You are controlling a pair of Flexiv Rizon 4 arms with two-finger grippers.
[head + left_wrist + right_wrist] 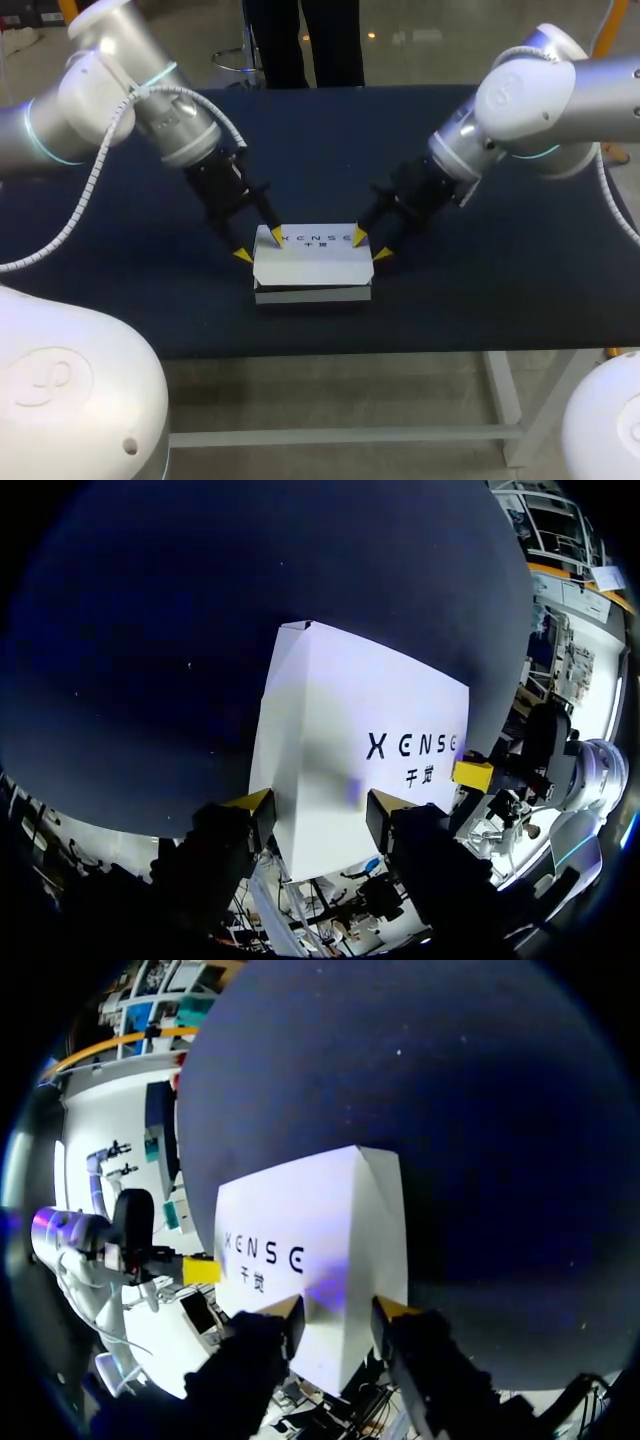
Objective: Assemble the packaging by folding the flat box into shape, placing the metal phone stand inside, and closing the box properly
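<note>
**Table** point(150, 290). Dark navy top. One carton on it, towards 6 o'clock of the middle, near the front edge.

**Left arm** point(110, 90), **right arm** point(550, 100). Entering from 10 o'clock and 2 o'clock, both angled down to the carton's ends.

**Box** point(312, 272) point(350, 730) point(320, 1230). White cardboard, folded up into a low rectangular shape. Folding judged done. Printed lid point(320, 252) over the top, not fully closed. Darker band under its 6 o'clock edge, possibly a flap not fully tucked, too small to settle. Likely left: seating the closure.

**Left gripper** point(258, 246) point(318, 808). At the box's 9 o'clock end. Fingers point(243, 256) part open, the lid's end between them. One yellow tip over the lid near its 11 o'clock corner, the other just off the end wall. Box corner between the fingers in the wrist view.

**Right gripper** point(370, 247) point(338, 1310). Mirrored at the 3 o'clock end. Fingers point(382, 255) likewise part open, the lid's end between them. One tip over the lid near its 1 o'clock corner, the other just beside the end.

**Metal phone stand**. Not visible anywhere. Presumably inside already, but unconfirmable with the lid over the top.
</note>
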